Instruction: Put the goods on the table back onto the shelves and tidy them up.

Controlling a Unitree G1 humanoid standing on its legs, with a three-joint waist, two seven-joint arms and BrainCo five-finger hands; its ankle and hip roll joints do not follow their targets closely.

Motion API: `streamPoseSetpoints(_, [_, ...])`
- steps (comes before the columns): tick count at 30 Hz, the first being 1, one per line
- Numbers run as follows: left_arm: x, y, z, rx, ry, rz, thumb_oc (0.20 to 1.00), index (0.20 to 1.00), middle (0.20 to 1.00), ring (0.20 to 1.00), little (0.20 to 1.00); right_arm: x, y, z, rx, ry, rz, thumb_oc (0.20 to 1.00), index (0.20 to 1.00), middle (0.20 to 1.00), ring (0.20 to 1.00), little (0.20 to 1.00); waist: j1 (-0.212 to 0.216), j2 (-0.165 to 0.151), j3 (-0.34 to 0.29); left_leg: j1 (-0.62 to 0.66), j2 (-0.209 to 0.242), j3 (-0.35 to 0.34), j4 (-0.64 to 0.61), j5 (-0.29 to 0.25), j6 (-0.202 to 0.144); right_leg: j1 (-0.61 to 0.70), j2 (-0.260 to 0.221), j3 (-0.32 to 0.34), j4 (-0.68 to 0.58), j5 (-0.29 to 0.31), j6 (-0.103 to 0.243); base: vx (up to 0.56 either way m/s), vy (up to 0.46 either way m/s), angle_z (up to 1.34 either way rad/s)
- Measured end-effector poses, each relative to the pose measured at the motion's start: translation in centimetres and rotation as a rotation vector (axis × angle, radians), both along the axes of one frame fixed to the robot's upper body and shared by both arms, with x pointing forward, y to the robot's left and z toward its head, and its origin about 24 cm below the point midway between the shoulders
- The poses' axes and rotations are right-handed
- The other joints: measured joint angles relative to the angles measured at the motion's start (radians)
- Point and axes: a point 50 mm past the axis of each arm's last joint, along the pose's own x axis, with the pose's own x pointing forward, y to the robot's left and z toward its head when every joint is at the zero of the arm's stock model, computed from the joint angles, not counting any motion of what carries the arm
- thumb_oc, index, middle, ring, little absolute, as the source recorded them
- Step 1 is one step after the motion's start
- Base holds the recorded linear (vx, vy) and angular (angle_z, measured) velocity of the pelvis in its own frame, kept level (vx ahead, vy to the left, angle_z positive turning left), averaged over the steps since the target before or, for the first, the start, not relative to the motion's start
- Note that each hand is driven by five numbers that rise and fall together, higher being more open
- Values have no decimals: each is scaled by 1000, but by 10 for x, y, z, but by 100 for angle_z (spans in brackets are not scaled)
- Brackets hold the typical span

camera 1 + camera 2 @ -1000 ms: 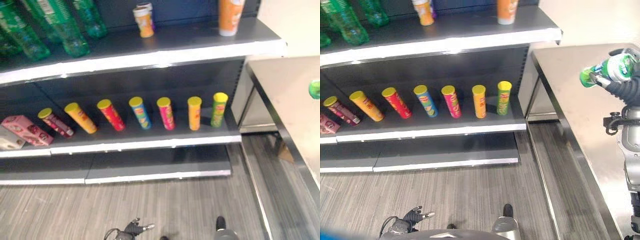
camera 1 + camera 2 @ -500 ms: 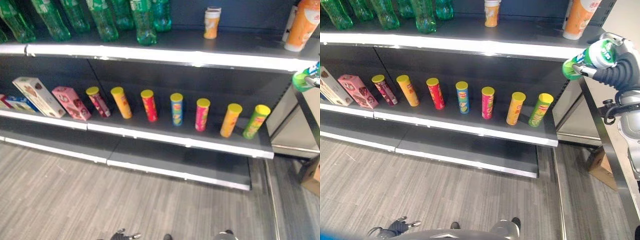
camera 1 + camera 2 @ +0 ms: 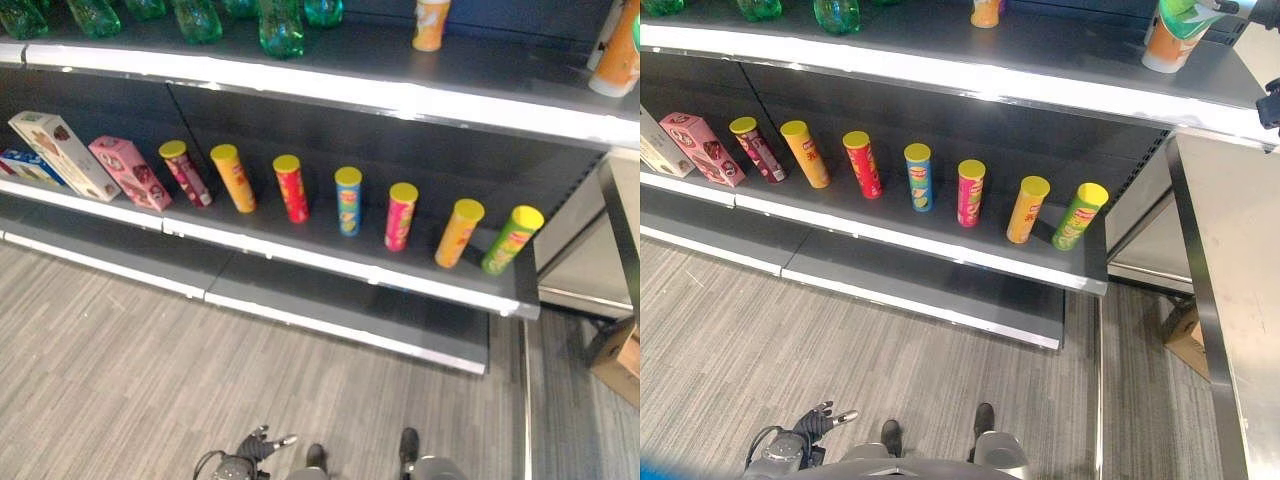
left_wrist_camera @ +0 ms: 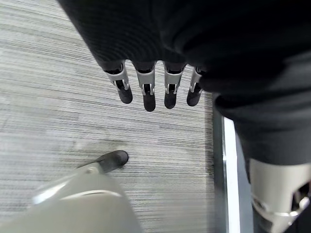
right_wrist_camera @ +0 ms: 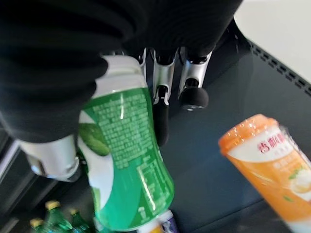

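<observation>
While the right hand [image 5: 160, 92] hung above the top shelf [image 3: 1060, 85], its fingers [image 5: 193, 80] and thumb were curled round a green bottle [image 5: 126, 165], which it held off the shelf board. In the right eye view the bottle's green base showed at about one o'clock, just in front of an orange bottle [image 3: 1167, 45] that stood upright near the shelf's right end. The right wrist view showed that orange bottle close beside the green one, and the two did not appear to touch. Farther left on the top shelf stood a small orange cup [image 3: 430, 25] at twelve o'clock and a cluster of green bottles [image 3: 282, 28] toward eleven o'clock.

On the middle shelf [image 3: 330, 262] a row of yellow-lidded tubes ran from ten o'clock across to two o'clock: a maroon tube [image 3: 184, 172], an orange tube [image 3: 232, 178], a red tube [image 3: 291, 188], a blue tube [image 3: 348, 201], a pink tube [image 3: 400, 216], a second orange tube [image 3: 459, 232] and a green tube [image 3: 511, 239], all well spaced. Left of the row leaned a pink box [image 3: 130, 172] and a white box [image 3: 62, 155]. The steel counter [image 3: 1235, 300] stood at three o'clock, beside the shelving.

The left hand [image 3: 818, 424] hung low at seven o'clock above the grey floor [image 3: 150, 370], its fingers [image 4: 146, 94] straight, spread and holding nothing.
</observation>
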Motion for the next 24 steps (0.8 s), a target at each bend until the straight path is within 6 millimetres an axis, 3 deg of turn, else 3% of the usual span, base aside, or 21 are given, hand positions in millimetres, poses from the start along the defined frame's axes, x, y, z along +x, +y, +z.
streamPoseSetpoints(3, [-4,3,-1,1,11,19,1000,1000,1000,1000,1000,7,2,4,1,25,-6,200,200,200,200,200,29,-3,8,-2,2,6,39,7,-17,31,6,-9,-12,-12,-21,1,-100,30])
streamPoseSetpoints(4, [-7,9,-1,10,20,49,1000,1000,1000,1000,1000,14,11,7,-9,48,18,200,200,200,200,200,33,-23,26,-50,-10,-17,119,30,-61,31,-4,-6,-6,-24,-38,-7,-56,32])
streamPoseSetpoints(5, [-7,13,-1,19,26,61,1000,1000,1000,1000,1000,16,14,9,-22,61,28,200,200,200,200,200,38,-46,40,-78,-27,-39,158,73,-128,34,-19,-4,-8,-28,-44,34,-35,42])
streamPoseSetpoints(6, [-5,16,0,26,27,66,1000,1000,1000,1000,1000,16,17,14,-33,58,35,200,200,200,200,200,47,-64,51,-89,-33,-49,173,101,-158,50,-36,-10,-21,-22,-51,84,15,31])
streamPoseSetpoints(7, [-10,16,-1,25,36,67,1000,1000,1000,1000,1000,16,20,17,-39,53,42,200,200,200,200,200,60,-59,50,-86,-31,-39,171,99,-157,53,-31,-11,-27,-17,-57,110,60,27])
streamPoseSetpoints(9, [-33,22,-5,40,97,85,1000,1000,1000,1000,1000,26,30,13,-36,66,73,200,200,200,200,200,69,-67,54,-37,28,20,85,78,-138,79,-19,-17,-28,-21,-83,95,135,8])
streamPoseSetpoints(12, [-36,25,-5,41,110,110,1000,1000,1000,1000,1000,31,38,13,-52,75,87,200,200,200,200,200,60,-58,48,-16,58,18,16,78,-137,66,-15,-16,-27,-23,-85,92,108,4])
streamPoseSetpoints(13, [-36,30,-4,56,114,106,1000,1000,1000,1000,1000,38,34,8,-68,98,38,200,200,200,200,200,52,-37,41,-19,135,13,-36,85,-134,65,-13,-38,-28,-16,-82,167,126,25])
streamPoseSetpoints(15, [-34,24,-5,43,104,99,1000,1000,1000,1000,1000,44,22,1,-79,143,-44,200,200,200,200,200,51,2,16,-8,164,16,-73,96,-121,67,-15,-45,-28,-19,-49,184,170,20])
streamPoseSetpoints(17, [-42,10,-11,8,126,98,1000,1000,1000,1000,1000,53,24,-3,-78,155,-63,200,200,200,200,200,49,66,-24,30,149,30,-112,89,-114,67,-17,-39,-27,-13,-11,94,128,-7])
streamPoseSetpoints(18, [-46,10,-11,14,135,91,1000,1000,1000,1000,1000,64,25,-17,-78,197,-88,200,200,200,200,200,40,56,-41,47,104,65,-127,68,-83,65,-57,-31,-23,7,27,68,113,-13])
streamPoseSetpoints(20, [-35,21,-6,50,104,95,1000,1000,1000,1000,1000,78,22,-34,-59,259,-136,200,200,200,200,200,62,23,-54,51,36,80,-127,49,-48,63,-132,-16,-27,10,48,72,104,-4])
streamPoseSetpoints(22, [-29,30,-1,74,74,110,1000,1000,1000,1000,1000,84,30,-38,-51,265,-114,200,200,200,200,200,98,11,-56,55,15,86,-128,42,-39,67,-147,-15,-26,9,76,93,112,-2])
streamPoseSetpoints(24, [-28,27,-2,77,69,125,1000,1000,1000,1000,1000,100,35,-47,-36,298,-169,200,200,200,200,200,108,14,-61,61,19,86,-128,41,-37,73,-142,-16,-23,7,82,64,47,4])
